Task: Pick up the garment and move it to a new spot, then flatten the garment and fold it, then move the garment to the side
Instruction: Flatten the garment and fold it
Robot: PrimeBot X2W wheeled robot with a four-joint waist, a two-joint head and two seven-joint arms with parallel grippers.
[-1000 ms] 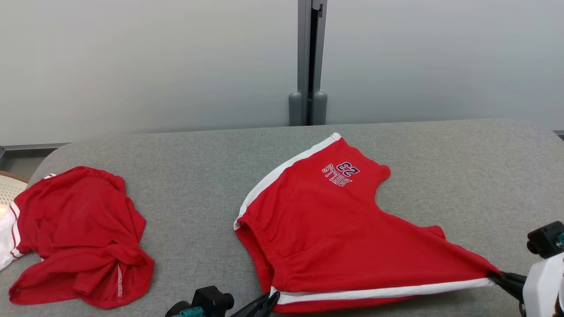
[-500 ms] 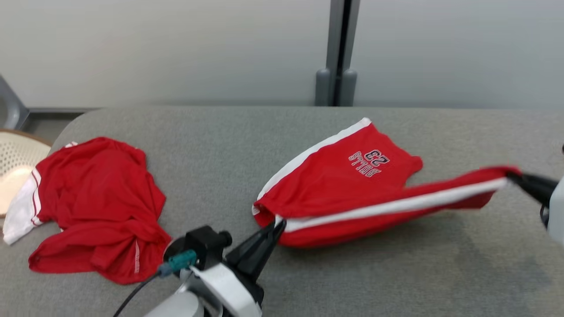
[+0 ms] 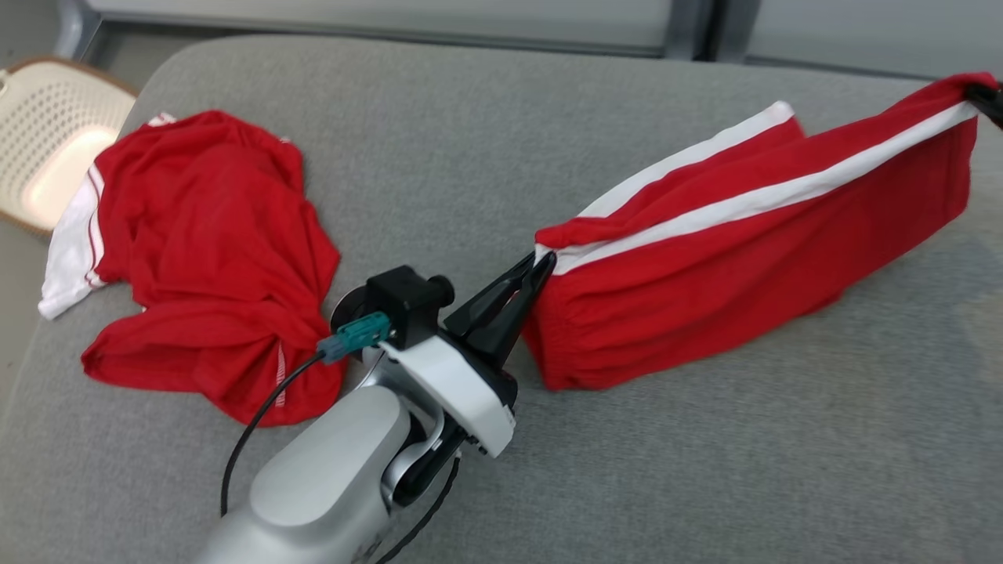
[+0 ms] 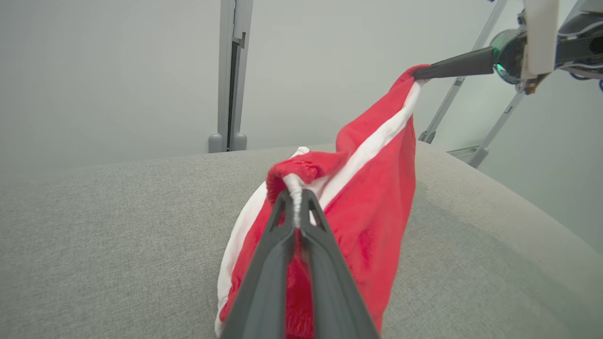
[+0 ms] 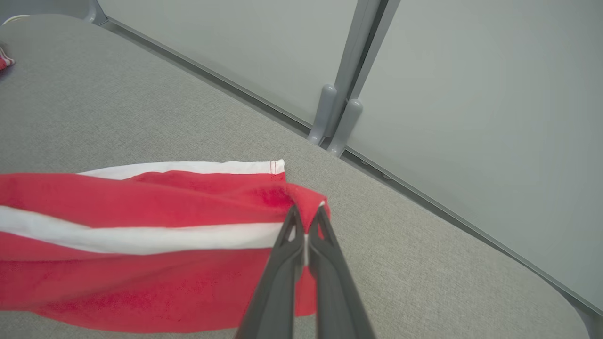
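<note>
Shorts (image 3: pixel 752 235), red with white stripes, hang stretched between your two tools across the centre and right of the head frame, their lower edge touching the grey worktop (image 3: pixel 705 470). Your left tool (image 3: pixel 543 265) is clamped on the waistband corner at mid-frame. Your right tool (image 3: pixel 983 98) is clamped on the far end at the upper right edge. A crumpled red shirt (image 3: pixel 211 258) lies well apart at the left, near a pale basket (image 3: pixel 47 133).

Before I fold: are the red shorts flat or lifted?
Lifted, hanging doubled: left gripper and right gripper pinch opposite ends of the red shorts.
</note>
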